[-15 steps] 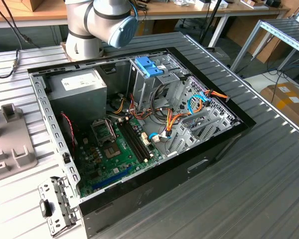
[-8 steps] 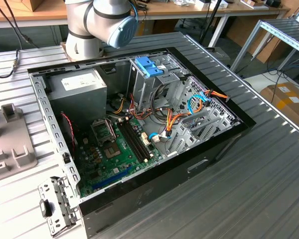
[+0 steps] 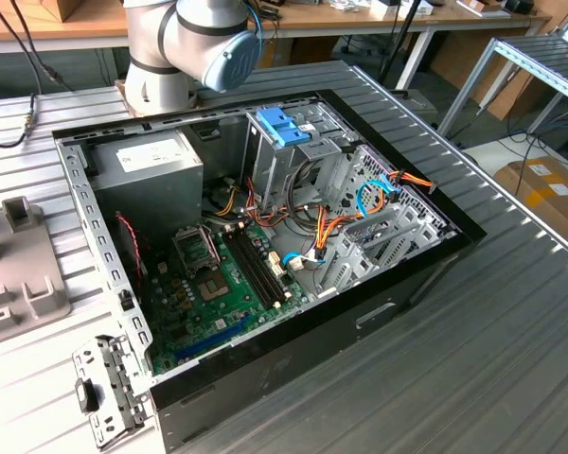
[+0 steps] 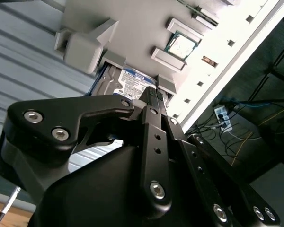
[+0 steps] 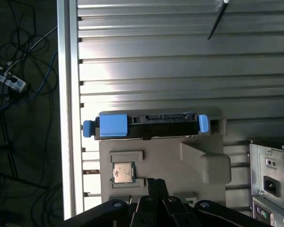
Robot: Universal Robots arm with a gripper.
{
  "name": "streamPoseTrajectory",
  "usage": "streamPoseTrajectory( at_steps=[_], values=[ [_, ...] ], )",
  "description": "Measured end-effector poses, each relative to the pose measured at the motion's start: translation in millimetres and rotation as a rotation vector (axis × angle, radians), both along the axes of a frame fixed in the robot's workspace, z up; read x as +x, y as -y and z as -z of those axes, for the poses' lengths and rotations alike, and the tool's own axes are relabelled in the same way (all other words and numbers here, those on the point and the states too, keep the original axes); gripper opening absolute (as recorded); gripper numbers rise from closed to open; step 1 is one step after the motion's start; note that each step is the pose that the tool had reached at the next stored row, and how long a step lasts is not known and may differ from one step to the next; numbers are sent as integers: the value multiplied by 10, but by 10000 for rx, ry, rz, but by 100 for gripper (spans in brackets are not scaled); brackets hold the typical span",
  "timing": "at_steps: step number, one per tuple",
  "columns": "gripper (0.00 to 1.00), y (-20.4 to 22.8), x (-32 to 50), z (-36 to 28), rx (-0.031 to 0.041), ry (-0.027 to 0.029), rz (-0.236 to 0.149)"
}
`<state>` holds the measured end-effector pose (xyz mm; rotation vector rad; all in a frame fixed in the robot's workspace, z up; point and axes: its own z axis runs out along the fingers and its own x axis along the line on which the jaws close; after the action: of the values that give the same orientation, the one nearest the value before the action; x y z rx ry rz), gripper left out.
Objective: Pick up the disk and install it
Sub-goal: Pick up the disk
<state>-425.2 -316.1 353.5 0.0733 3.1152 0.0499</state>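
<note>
The disk (image 5: 146, 126) stands on edge in a slot of a grey plastic fixture (image 5: 156, 153), with blue rails at both ends. In the second wrist view the disk (image 4: 132, 82) shows its white-and-blue label. My gripper (image 4: 154, 99) hangs above the fixture, close over the disk and apart from it. In the first wrist view the gripper (image 5: 154, 189) lines up with the fixture's middle, near a processor chip (image 5: 123, 171) seated in a pocket. The open computer case (image 3: 265, 227) lies on the table, with a drive cage and blue latch (image 3: 284, 128) at its far side.
The arm's base (image 3: 199, 43) stands behind the case. Inside the case are a grey power-supply box (image 3: 156, 165), a green motherboard (image 3: 218, 284) and loose cables (image 3: 360, 213). The fixture (image 3: 19, 265) sits at the exterior view's left. A metal bracket (image 3: 104, 388) lies near the front.
</note>
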Motion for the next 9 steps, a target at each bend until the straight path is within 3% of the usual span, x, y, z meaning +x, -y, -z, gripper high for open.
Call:
streamPoseTrajectory(
  at_steps=[9],
  values=[
    [11,-8,1,0,0,0,-22]
  ],
)
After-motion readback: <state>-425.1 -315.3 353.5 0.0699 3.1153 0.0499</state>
